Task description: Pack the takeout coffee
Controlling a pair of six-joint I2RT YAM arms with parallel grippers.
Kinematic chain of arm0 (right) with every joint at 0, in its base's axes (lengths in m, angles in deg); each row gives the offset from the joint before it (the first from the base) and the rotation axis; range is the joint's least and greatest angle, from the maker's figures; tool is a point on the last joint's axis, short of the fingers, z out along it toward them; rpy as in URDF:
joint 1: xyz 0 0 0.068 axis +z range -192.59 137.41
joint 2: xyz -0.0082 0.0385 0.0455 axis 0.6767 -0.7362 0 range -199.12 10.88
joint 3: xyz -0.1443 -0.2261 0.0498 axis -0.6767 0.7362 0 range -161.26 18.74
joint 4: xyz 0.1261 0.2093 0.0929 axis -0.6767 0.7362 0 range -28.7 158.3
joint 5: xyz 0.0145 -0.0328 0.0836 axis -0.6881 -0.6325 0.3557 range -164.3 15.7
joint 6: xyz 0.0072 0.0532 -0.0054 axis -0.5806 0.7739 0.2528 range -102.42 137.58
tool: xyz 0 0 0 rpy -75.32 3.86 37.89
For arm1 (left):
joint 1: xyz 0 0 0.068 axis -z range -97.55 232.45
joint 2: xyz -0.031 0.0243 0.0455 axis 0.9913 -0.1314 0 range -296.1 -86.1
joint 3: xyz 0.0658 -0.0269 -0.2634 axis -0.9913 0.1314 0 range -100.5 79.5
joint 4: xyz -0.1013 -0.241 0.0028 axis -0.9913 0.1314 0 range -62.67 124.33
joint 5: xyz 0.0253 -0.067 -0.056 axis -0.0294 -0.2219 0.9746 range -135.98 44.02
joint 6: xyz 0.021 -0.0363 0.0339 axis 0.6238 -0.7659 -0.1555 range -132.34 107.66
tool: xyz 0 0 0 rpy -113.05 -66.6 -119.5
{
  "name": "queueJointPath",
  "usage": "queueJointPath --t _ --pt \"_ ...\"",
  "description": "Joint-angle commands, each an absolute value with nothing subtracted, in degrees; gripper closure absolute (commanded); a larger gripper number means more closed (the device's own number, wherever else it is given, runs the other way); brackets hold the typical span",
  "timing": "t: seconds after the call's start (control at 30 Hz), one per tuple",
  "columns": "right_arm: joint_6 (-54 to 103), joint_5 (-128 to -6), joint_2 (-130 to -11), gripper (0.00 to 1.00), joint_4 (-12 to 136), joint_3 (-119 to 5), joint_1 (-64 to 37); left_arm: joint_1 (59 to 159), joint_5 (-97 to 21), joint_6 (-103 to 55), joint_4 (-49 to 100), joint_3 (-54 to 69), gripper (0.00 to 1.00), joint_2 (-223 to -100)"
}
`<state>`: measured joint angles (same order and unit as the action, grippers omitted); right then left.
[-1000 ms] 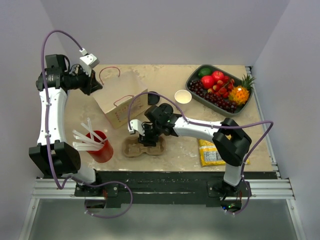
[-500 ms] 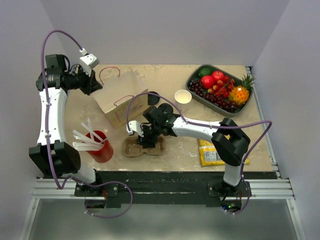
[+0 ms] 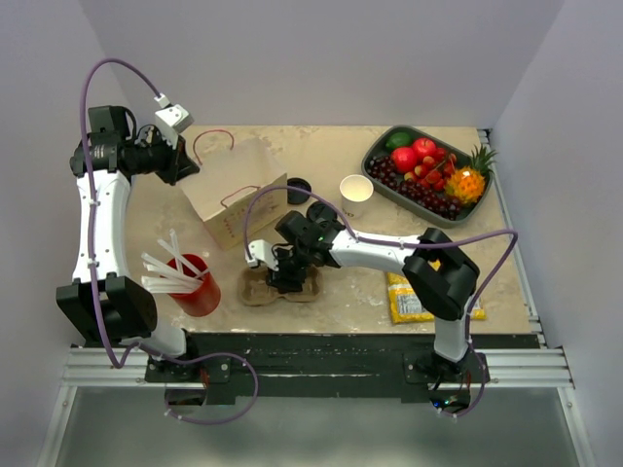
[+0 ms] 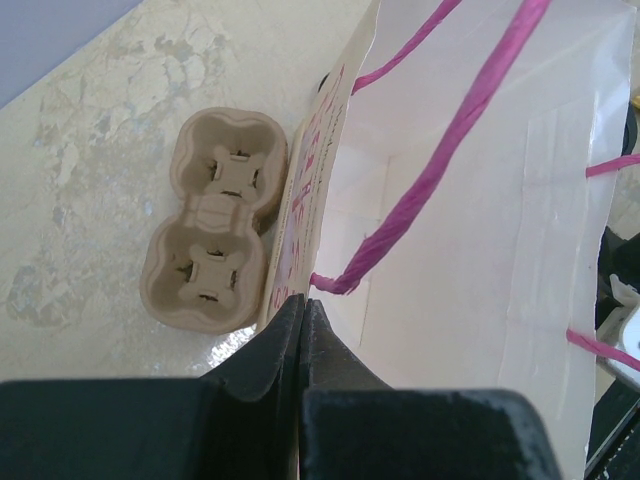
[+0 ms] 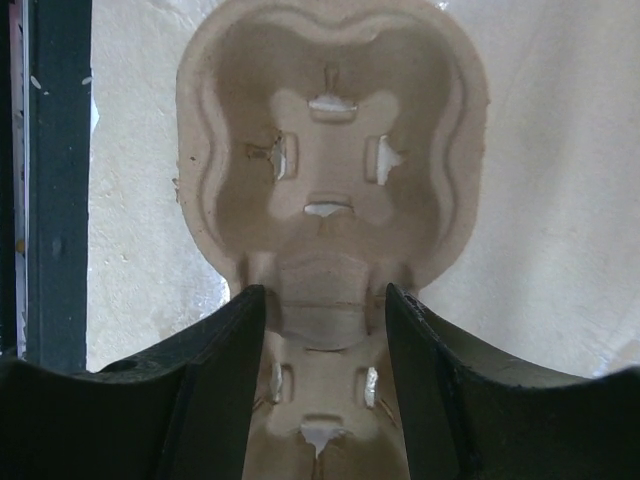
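The takeout coffee [image 3: 299,188] stands near the middle of the desk, just beside the right end of the paper bag [image 4: 480,250]. From above, mostly its black lid shows.

The right claw [image 5: 325,297] hangs over the pulp cup carrier [image 5: 330,150], which lies by the near edge. Its jaws are released and straddle the waist between the 2 wells, across the carrier's long axis. I cannot tell whether the pads touch it.

The coffee lies toward the far edge from this claw, close behind its wrist, so the right arm is the nearer one.

The left claw [image 4: 303,322] is clenched on the bag's rim, holding its mouth open.
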<state>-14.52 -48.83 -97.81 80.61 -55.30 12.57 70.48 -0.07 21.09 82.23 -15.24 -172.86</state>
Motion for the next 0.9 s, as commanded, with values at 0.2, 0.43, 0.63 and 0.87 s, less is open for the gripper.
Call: queueJointPath --t 0.2,0.43,0.63,0.87 --pt "-14.24 -48.64 -98.63 0.5 81.16 -57.99 13.13 70.58 1.13 20.18 80.68 -14.45 1.0 -171.0" --pt "-15.03 -48.03 -96.18 0.67 82.74 -59.04 13.13 70.5 2.36 20.27 80.86 -14.63 1.0 -170.65" --pt "-18.89 -44.6 -88.02 0.72 89.42 -63.25 13.13 70.58 5.97 20.27 78.84 -12.96 1.0 -168.54" --pt "-17.67 -38.71 -82.12 0.74 99.43 -75.47 13.13 70.58 6.58 22.03 76.29 -10.76 1.0 -168.98"
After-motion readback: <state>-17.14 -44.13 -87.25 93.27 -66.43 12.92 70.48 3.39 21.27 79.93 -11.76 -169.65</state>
